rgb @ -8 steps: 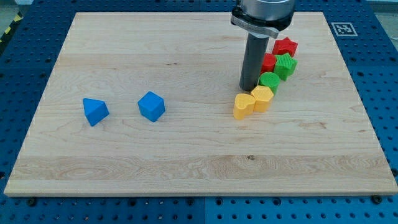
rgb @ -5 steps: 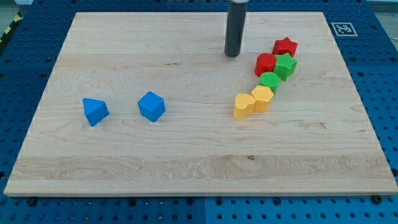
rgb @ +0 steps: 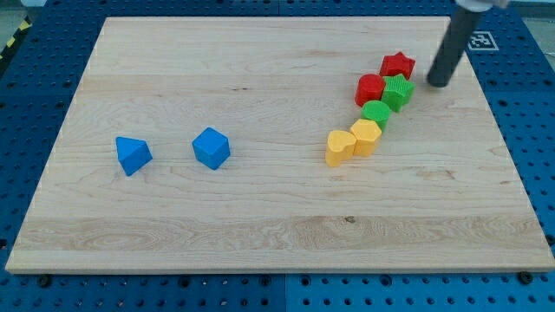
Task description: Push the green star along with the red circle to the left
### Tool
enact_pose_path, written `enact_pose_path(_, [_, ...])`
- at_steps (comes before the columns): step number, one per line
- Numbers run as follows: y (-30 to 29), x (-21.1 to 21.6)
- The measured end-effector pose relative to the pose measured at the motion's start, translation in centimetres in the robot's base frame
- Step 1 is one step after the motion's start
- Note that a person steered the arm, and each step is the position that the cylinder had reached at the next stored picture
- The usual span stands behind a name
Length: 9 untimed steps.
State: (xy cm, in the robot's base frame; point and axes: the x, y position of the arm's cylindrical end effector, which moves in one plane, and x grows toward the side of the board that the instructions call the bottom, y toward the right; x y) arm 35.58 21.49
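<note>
The green star (rgb: 399,92) lies at the view's upper right, touching the red circle (rgb: 370,89) on its left. A red star (rgb: 398,65) sits just above them. My tip (rgb: 437,83) is down on the board just to the right of the green star, a small gap apart from it, with the rod leaning up toward the view's top right.
A green circle (rgb: 376,113) sits below the red circle. A yellow hexagon-like block (rgb: 366,136) and a yellow heart (rgb: 340,147) lie below that. A blue triangle (rgb: 132,155) and a blue cube (rgb: 212,147) lie at the view's left. The wooden board (rgb: 260,225) has edges all round.
My tip moved from left of the green circle, up past the blocks, and over to the right of the green star. No block has moved.
</note>
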Motion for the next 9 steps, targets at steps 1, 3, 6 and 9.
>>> enact_pose_path(1, [-0.2,0.2])
enact_pose_path(3, [-0.2,1.0])
enact_pose_path(6, [-4.0,2.5])
enact_pose_path(9, [-10.5,2.8])
